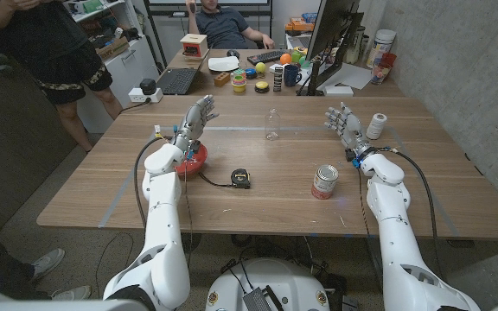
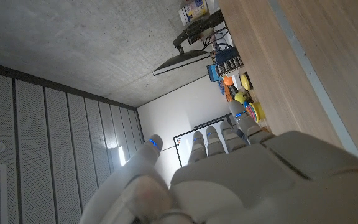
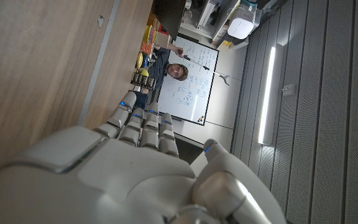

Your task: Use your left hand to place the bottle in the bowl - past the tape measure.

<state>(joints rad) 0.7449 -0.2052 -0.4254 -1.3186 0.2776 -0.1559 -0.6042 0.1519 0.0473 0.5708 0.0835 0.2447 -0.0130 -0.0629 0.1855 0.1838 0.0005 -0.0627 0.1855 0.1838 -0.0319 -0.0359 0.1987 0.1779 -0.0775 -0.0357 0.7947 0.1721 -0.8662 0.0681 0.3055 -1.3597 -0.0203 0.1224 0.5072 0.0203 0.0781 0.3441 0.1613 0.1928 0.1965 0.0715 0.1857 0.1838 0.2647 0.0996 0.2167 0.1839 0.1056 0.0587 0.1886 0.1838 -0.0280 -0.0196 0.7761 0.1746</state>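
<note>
A: Reaching is the first risk. The left hand [image 1: 199, 115] is raised with fingers spread, holding nothing, and sits above the desk [image 1: 102, 186] near the red bowl [image 1: 194, 164]. The bottle [image 1: 272, 123] stands upright mid-desk toward the far side, apart from that hand.

B: Bottle is clear plastic, looks light. A fingertip bump before the grasp closes could tip it or send it rolling off toward the clutter at the back.

A: Agreed. Also hard to see, it's see-through against the wood. A misjudged grasp seems likely.

B: Right hand [image 1: 342, 121]?

A: Also up, fingers apart, empty, next to the white roll [image 1: 376, 125]. Not in the way, my guess.

B: Carry path?

A: The tape measure [image 1: 242, 179] lies just beside the bowl on its right, with a black cord running to it. If the bottle comes in low, it may clip that tape measure or snag the cord.

B: And the bowl itself?

A: Partly hidden under the left forearm, can't tell what's inside. Bottle is tall versus a shallow bowl, so dropped upright it may topple out. The can [image 1: 324, 181] sits well apart, no concern.
</note>
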